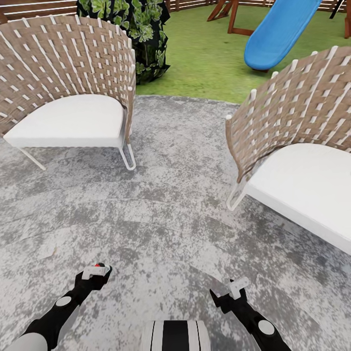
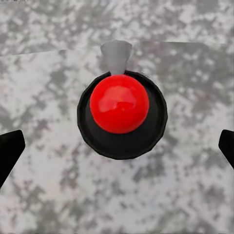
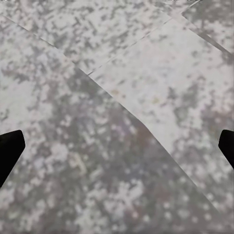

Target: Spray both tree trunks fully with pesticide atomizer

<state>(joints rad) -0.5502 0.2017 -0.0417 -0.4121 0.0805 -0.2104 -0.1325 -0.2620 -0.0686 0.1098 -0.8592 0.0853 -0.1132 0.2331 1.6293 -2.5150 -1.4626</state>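
Nearest in the head view, the robot's striped trunk sits at the bottom edge, with both black arms reaching forward over the mottled grey paving. The left claw hangs low on the left with something small and red just at its tip. In the left wrist view this claw has its fingers spread wide apart at either edge, and directly below it stands the atomizer, seen from above as a red dome on a black round body with a grey nozzle, resting on the paving and touched by neither finger. The right claw hovers on the right; in the right wrist view the claw is likewise spread apart, with bare paving beneath it. Farther off, a woven chair with a white cushion stands on the left and a second woven chair on the right. Beyond the paving lies the green lawn, with a dark leafy shrub and a blue slide, and the wooden fence farthest away.
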